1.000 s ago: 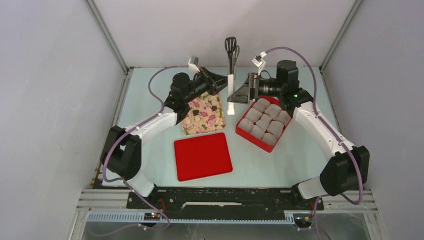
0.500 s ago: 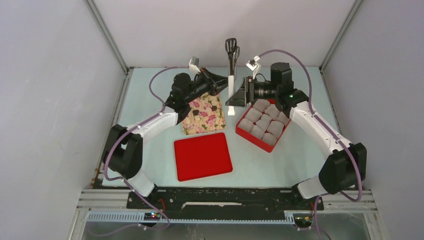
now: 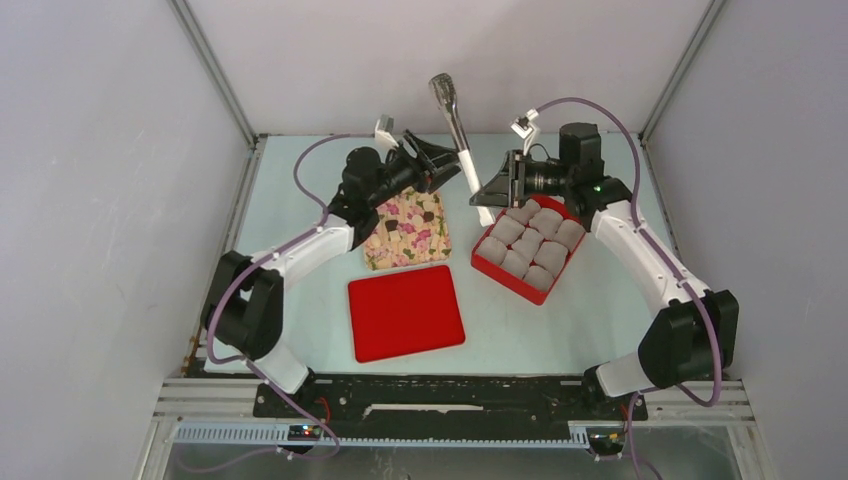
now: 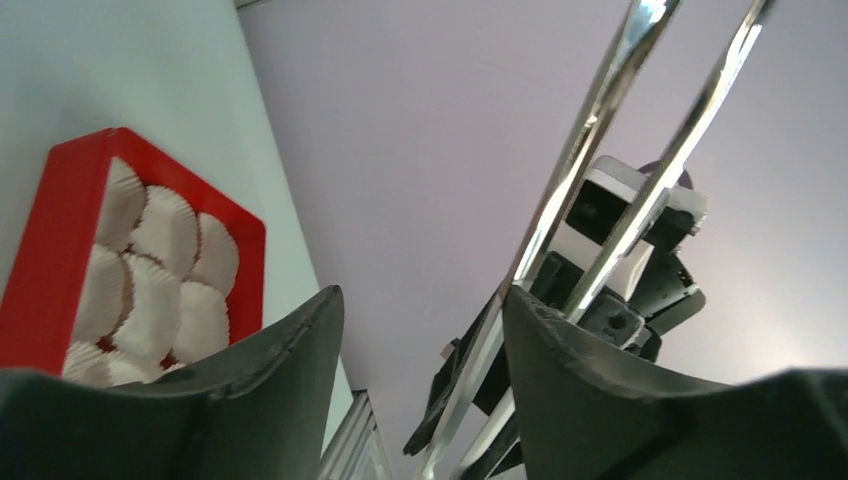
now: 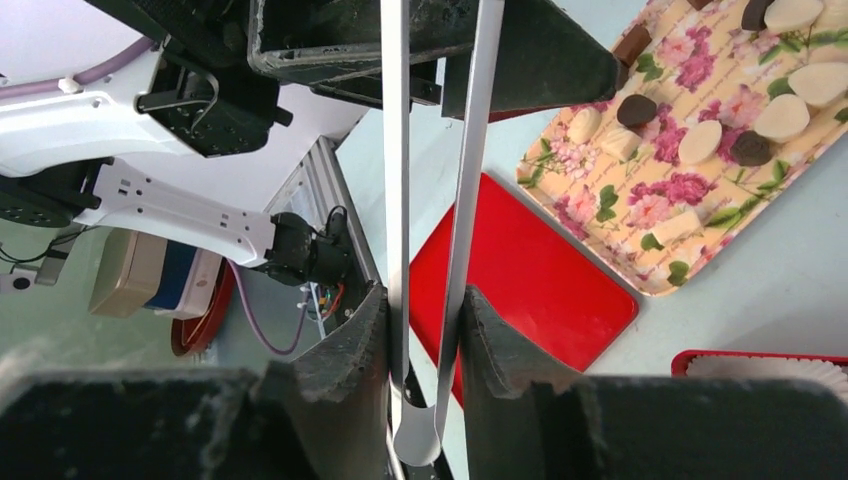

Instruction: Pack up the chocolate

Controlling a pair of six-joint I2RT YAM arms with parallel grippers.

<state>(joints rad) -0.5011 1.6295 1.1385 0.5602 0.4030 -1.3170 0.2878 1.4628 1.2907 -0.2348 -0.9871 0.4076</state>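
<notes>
Tilted toward 11 o'clock since the earlier frame, the long silver metal tongs (image 5: 396, 200) are clamped by the closed right gripper (image 5: 420, 300). The left gripper (image 4: 420, 310) is spread wide beside their arms, and the dark and pale chocolate pieces (image 5: 698, 142) are left on the floral cloth (image 3: 420, 245) at its 7 o'clock.

You have nothing legible to go by: no text, label, brand, number or sign can be read in any view. The flat red rectangular piece (image 3: 405, 312), lower centre, and the shiny metal tongs (image 5: 396, 200) show plain surfaces.
</notes>
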